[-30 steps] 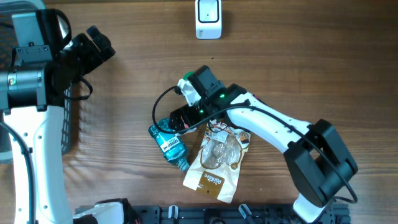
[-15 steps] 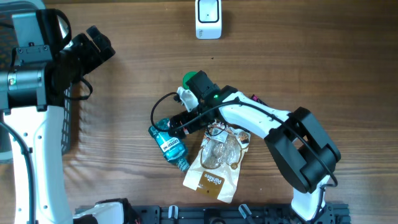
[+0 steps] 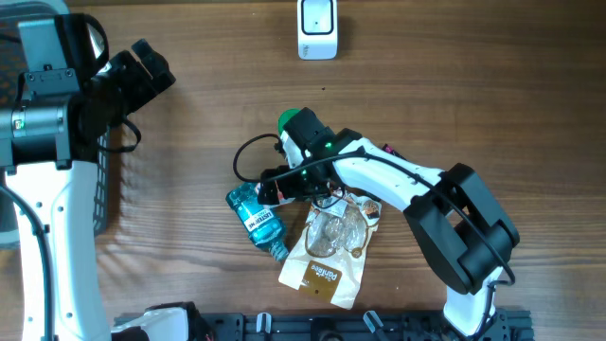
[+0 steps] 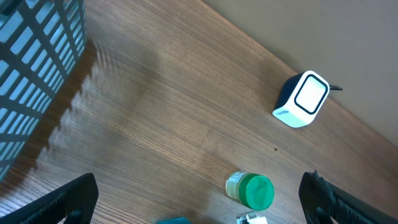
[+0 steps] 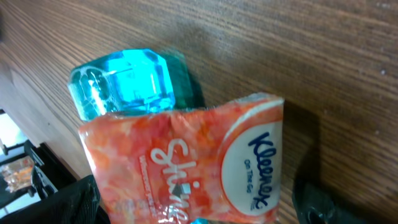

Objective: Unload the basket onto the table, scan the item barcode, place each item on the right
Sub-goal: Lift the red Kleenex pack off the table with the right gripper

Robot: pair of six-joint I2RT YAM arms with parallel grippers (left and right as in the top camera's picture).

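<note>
The right gripper [image 5: 196, 196] is spread wide over the soft orange Kleenex tissue pack [image 5: 186, 155]; only this pack should be pinched, not the teal plastic bottle [image 5: 124, 81] just beside it.

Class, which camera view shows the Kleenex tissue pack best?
The right wrist view: the orange Kleenex pack fills much of the frame with its logo readable. Overhead, the right arm hides nearly all of it. The left wrist view does not show it.
</note>
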